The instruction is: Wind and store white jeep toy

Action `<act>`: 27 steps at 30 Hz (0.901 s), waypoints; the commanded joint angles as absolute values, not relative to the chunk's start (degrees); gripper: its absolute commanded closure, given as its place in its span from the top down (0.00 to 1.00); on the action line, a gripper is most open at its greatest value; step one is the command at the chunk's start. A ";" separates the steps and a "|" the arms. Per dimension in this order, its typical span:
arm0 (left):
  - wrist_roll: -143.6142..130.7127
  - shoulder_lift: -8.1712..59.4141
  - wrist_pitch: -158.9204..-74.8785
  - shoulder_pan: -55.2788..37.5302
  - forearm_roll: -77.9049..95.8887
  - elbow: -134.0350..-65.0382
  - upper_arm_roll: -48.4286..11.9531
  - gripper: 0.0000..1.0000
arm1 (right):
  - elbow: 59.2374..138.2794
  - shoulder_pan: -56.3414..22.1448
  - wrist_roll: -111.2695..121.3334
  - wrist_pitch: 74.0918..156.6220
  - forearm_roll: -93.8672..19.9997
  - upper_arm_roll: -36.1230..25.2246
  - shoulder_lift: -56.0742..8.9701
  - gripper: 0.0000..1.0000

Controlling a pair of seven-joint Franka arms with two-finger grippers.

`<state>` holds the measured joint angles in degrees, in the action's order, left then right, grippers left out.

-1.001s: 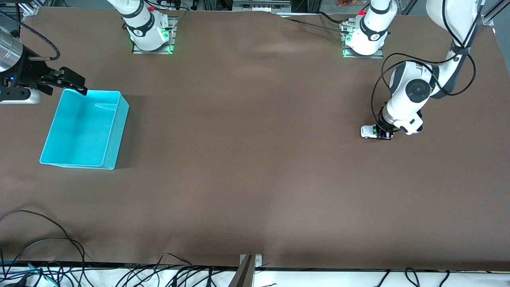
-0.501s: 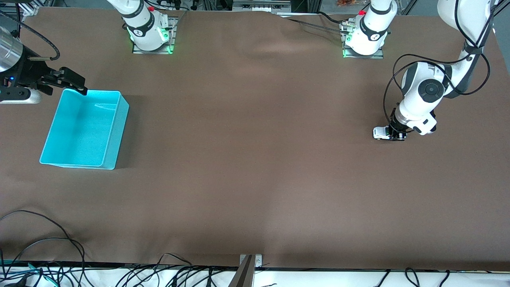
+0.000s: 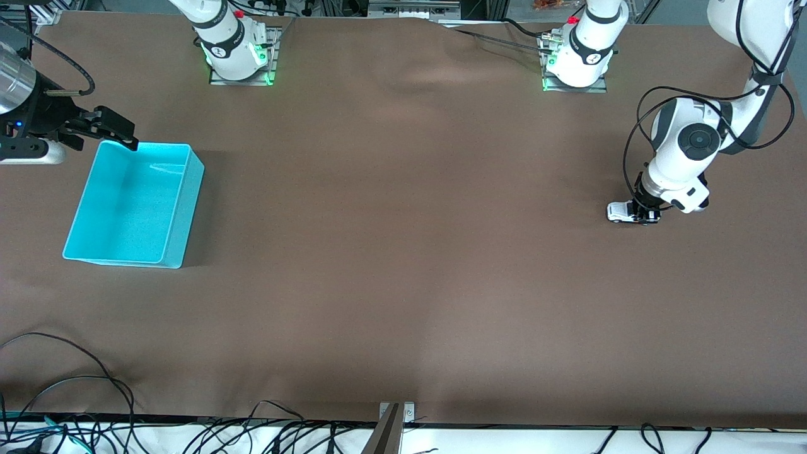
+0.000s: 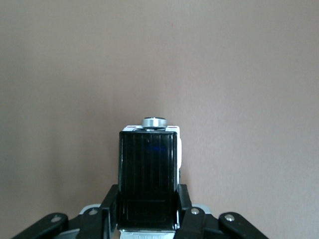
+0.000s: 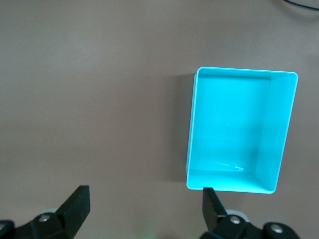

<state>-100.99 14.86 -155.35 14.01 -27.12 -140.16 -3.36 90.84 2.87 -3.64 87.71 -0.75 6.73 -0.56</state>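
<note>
The white jeep toy (image 3: 620, 212) is tiny, with a black roof (image 4: 148, 172), and sits on the brown table cover toward the left arm's end. My left gripper (image 3: 647, 215) comes down onto it and is shut on its sides. In the left wrist view its black fingers (image 4: 109, 205) press against both flanks of the jeep, and the gripper (image 4: 148, 201) straddles the roof. My right gripper (image 3: 107, 126) hangs open and holds nothing, over the table at the corner of the cyan bin (image 3: 186, 208). In the right wrist view the right gripper (image 5: 145, 205) is wide apart beside the cyan bin (image 5: 239, 70).
The cyan bin holds nothing that I can see. Both arm bases (image 3: 236, 53) stand on plates at the table's edge farthest from the front camera. Black cables (image 3: 75, 391) trail over the edge nearest that camera.
My left gripper has slid the jeep along the table toward the left arm's end, staying shut on it. The right arm has not moved.
</note>
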 commanded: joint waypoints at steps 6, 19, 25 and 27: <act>-101.69 22.94 -158.29 19.51 -34.97 -138.52 -3.43 0.05 | 89.91 3.16 -4.04 87.45 -0.79 7.03 -0.70 1.00; -101.60 24.35 -158.20 21.18 -36.21 -136.23 -3.43 1.00 | 89.91 3.16 -4.04 87.45 -0.79 7.03 -0.70 1.00; -101.95 23.64 -157.59 21.27 -36.04 -134.47 -3.43 1.00 | 89.91 3.16 -4.04 87.45 -0.79 7.03 -0.70 1.00; -101.95 23.03 -157.50 21.44 -36.04 -134.38 -3.34 1.00 | 89.91 3.16 -4.04 87.45 -0.79 7.03 -0.70 1.00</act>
